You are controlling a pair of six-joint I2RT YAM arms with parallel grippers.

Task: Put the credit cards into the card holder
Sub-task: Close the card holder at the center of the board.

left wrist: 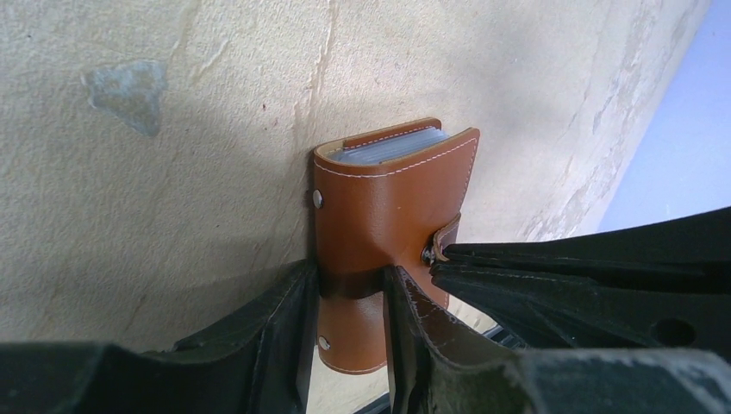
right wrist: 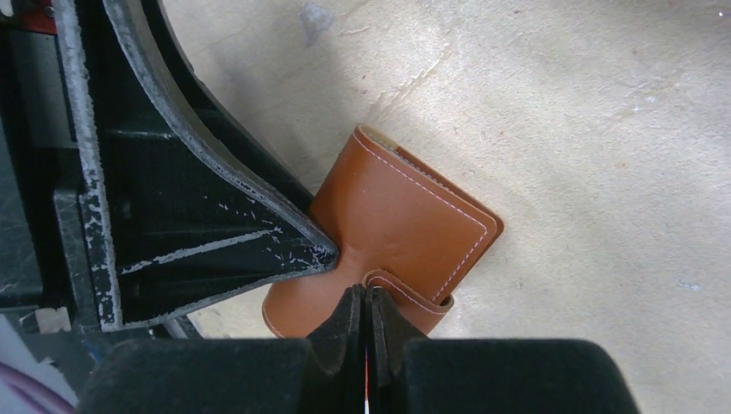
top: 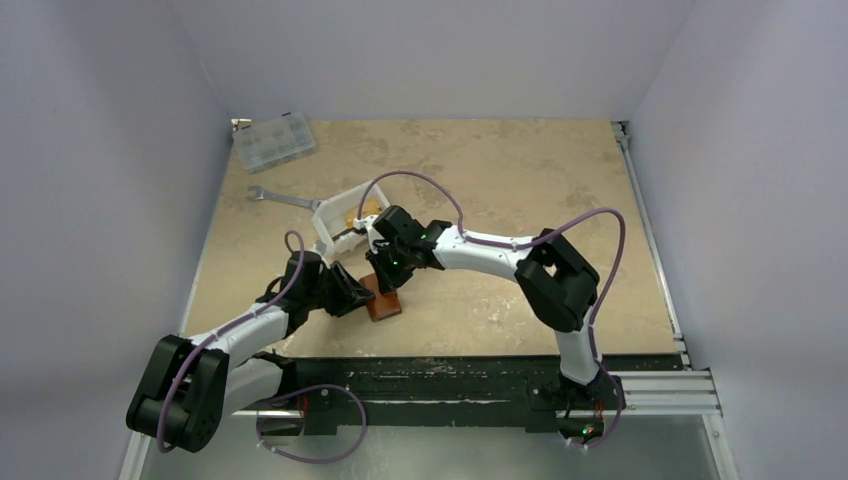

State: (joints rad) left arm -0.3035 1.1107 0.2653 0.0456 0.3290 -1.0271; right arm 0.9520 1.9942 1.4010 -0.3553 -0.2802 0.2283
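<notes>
Evidently the step in hand is unsnapping the card holder [left wrist: 388,216], which lies shut on the bench [top: 520,180] near its front edge, between the two arms. The left hand [left wrist: 349,280] is partly closed around the holder's lower end, one finger on each side, pinning it. The right hand [right wrist: 365,302] has its fingers pressed together at the strap tab [right wrist: 405,293] and seems to pinch that thin flap.

To do this well, the right hand should peel the tab up and away from the stud along the strap's own line, while the left hand bears down so the holder does not lift or twist.

The credit cards [top: 365,212], only an orange-yellow patch of them showing, sit in the white tray [top: 330,215] just behind the hands. That side is crowded. Bare bench lies to the right and far back, so I would swing the flap open toward the right.
</notes>
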